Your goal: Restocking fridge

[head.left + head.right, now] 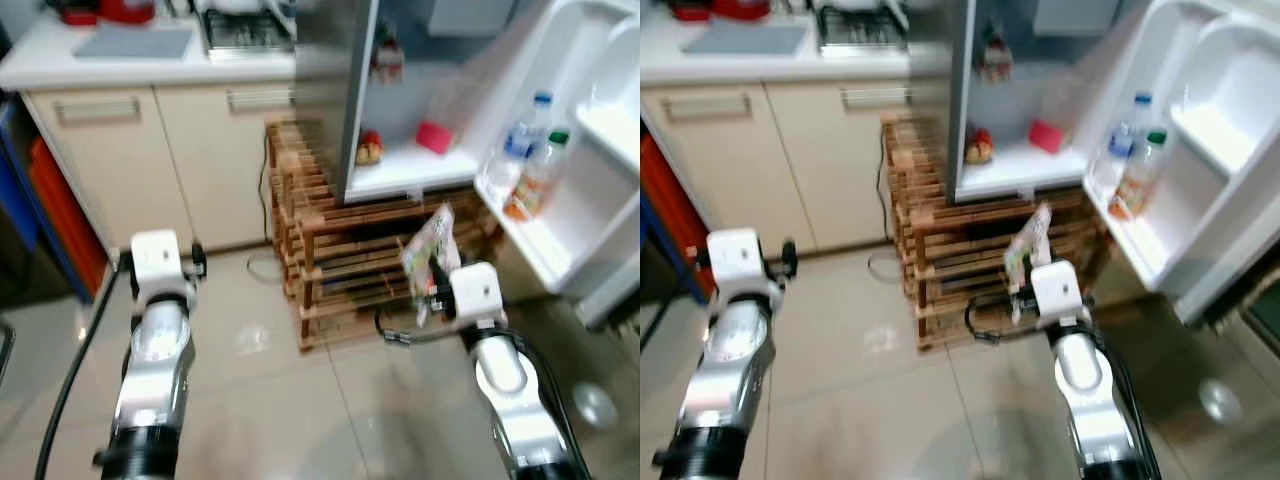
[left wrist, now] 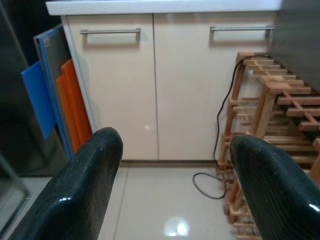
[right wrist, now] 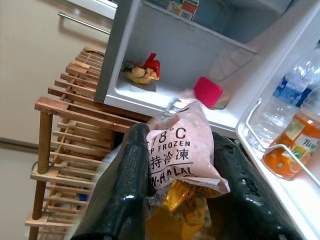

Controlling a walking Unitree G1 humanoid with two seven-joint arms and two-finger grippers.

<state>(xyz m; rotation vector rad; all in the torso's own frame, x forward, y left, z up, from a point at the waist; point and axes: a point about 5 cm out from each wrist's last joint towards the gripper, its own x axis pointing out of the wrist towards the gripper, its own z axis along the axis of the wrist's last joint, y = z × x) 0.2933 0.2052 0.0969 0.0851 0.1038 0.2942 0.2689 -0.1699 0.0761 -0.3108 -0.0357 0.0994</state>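
My right gripper (image 1: 432, 272) is shut on a frozen food packet (image 3: 181, 150), pink and yellow with printed writing, held up in front of the open fridge (image 1: 400, 170). The fridge's lower shelf holds a pink box (image 1: 434, 137) and a small red and yellow item (image 1: 369, 148). Its open door (image 1: 570, 200) carries a water bottle (image 1: 520, 135) and an orange drink bottle (image 1: 540, 170). My left gripper (image 2: 175, 165) is open with nothing between its fingers, raised on the left and facing the cream cabinets (image 2: 150, 85).
A wooden slatted rack (image 1: 330, 250) stands under and beside the fridge, with a black cable (image 2: 220, 150) trailing down it. The counter holds a sink (image 1: 135, 42) and a dish rack (image 1: 245, 30). Blue and orange boards (image 2: 55, 110) lean at the left. Beige tiled floor (image 1: 280, 400) lies ahead.
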